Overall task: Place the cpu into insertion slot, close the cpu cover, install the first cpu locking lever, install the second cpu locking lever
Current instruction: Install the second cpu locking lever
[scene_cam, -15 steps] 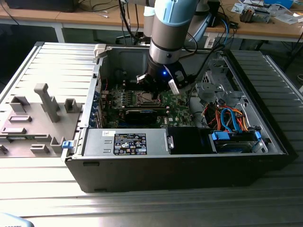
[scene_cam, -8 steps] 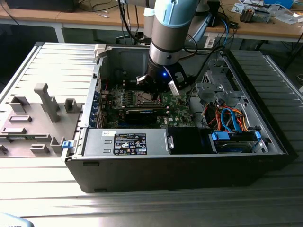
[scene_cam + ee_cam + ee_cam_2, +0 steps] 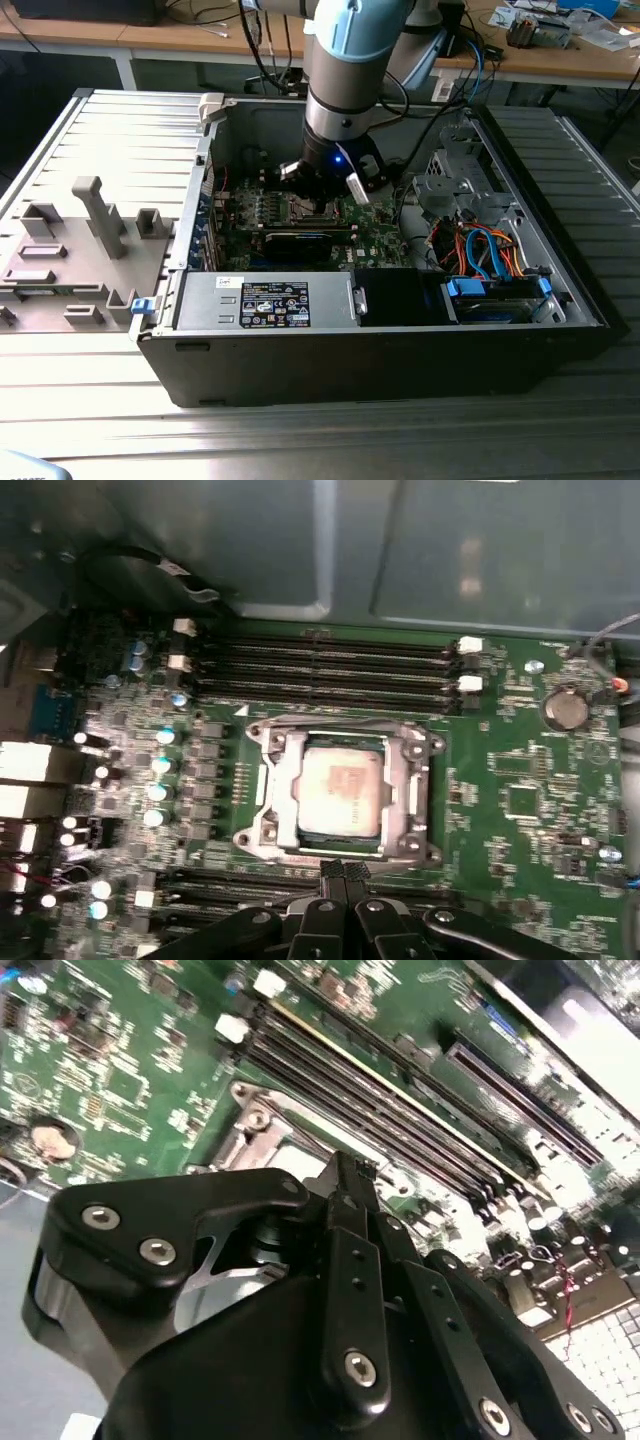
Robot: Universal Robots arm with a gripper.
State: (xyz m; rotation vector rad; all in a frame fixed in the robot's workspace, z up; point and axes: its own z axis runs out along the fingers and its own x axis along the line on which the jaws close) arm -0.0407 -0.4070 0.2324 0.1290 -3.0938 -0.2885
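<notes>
An open computer case is lying on its side on a ribbed metal table, and the robot arm is reaching down into it from above. The green motherboard is sitting on the floor of the case, with long memory slots running beside the socket. In the first wrist view the insertion slot is sitting mid-board; the cpu is lying flat inside it, and the cpu cover is lying down around the chip, framing its metal top. The gripper is hovering just beside the socket's edge, its black fingers pressed together and holding nothing.
</notes>
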